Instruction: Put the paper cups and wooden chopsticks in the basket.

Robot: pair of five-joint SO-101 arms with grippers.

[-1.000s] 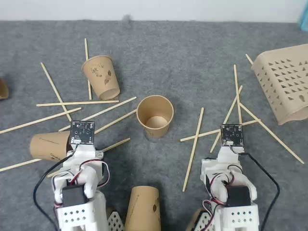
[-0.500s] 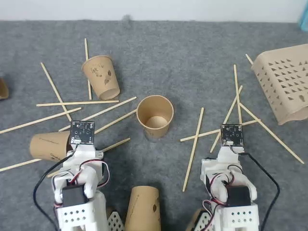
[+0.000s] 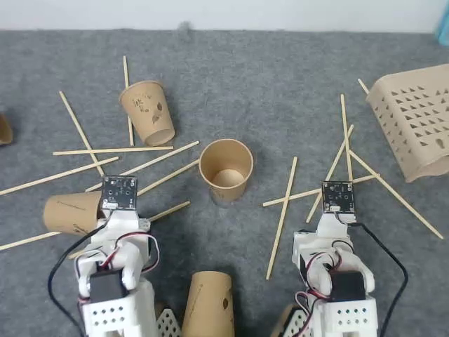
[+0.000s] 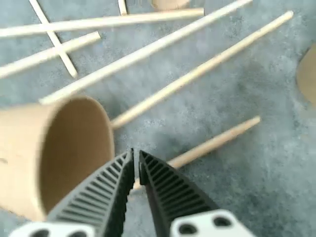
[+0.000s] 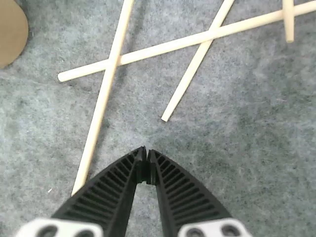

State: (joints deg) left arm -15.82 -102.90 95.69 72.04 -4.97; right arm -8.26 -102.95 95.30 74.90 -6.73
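Nothing has moved. The basket (image 3: 414, 126) sits at the right edge of the table (image 3: 280, 70). The paper cups (image 3: 226, 168) and wooden chopsticks (image 3: 282, 218) lie all over the table. The left gripper (image 4: 136, 157) and right gripper (image 5: 147, 150) wait closed, holding nothing. The job has not begun.

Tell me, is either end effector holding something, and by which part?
Nothing is held: the left end effector and the right end effector are both shut, empty.

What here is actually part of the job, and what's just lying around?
Part of the job:
paper cups, one upright, others on their sides
wooden chopsticks, scattered about
basket, at the table's edge

Just lying about:
grey mat
blue object in the far corner
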